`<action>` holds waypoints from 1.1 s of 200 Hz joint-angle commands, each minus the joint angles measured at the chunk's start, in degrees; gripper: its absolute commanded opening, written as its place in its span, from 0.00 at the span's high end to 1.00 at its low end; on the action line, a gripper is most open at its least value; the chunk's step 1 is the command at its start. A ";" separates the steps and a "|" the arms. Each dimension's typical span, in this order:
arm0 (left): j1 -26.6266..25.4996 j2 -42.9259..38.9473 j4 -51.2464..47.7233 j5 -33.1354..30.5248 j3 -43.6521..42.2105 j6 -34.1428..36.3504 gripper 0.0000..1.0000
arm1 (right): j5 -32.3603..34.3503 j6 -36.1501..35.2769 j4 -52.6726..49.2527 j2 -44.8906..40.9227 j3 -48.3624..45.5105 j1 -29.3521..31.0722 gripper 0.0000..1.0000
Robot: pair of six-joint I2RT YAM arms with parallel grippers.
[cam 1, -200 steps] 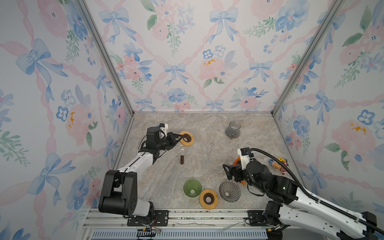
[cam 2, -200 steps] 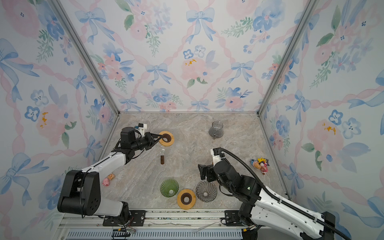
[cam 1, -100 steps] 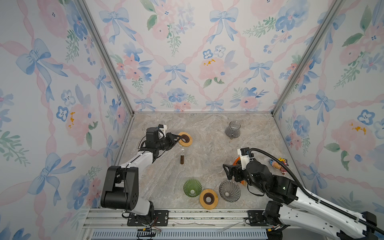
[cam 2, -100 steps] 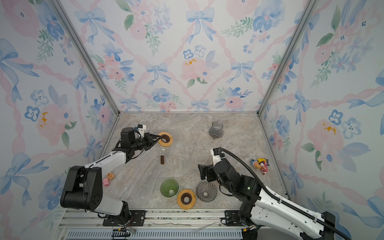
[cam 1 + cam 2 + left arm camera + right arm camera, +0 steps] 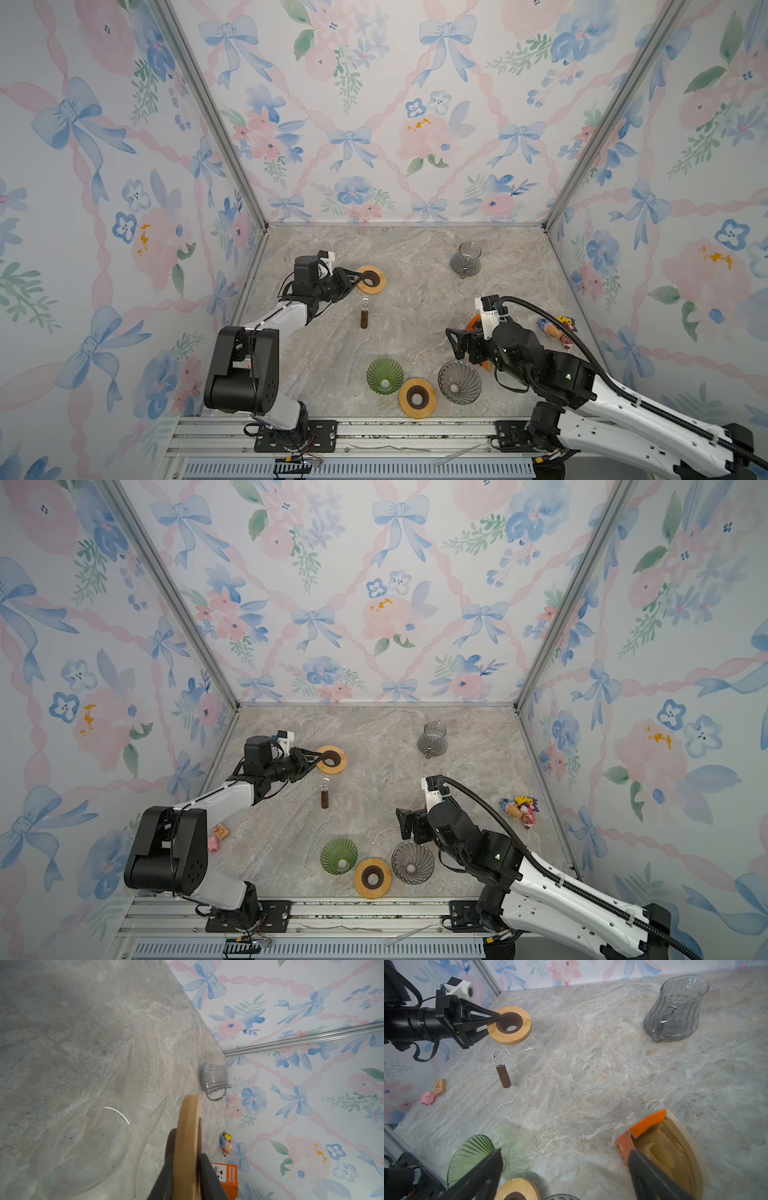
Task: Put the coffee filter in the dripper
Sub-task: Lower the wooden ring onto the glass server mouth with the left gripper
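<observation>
The right arm (image 5: 515, 353) hides most of the orange filter box (image 5: 473, 323); the tiny toys (image 5: 559, 328) are unidentifiable.

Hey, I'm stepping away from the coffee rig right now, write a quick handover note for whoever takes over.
Left end effector: jaws hold the rim of the wooden ring above the clear carafe.
Right end effector: open, empty, by the orange filter box.
Filters sit in that box; green dripper and grey dripper stand near the front edge, both empty.
Done: nothing placed. Left: pick one filter, seat it in a dripper.
</observation>
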 commanded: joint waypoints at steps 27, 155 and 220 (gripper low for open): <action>0.77 0.08 -7.20 -2.94 3.17 5.02 0.67 | 0.41 0.51 0.38 0.15 0.42 1.10 0.03; 0.75 -1.81 -19.61 -7.67 8.99 10.56 0.26 | 0.94 -0.05 0.58 0.47 0.85 1.08 0.04; 0.82 -3.67 -25.30 -11.11 11.44 14.37 0.29 | 0.68 -0.26 1.14 1.41 1.38 1.23 0.03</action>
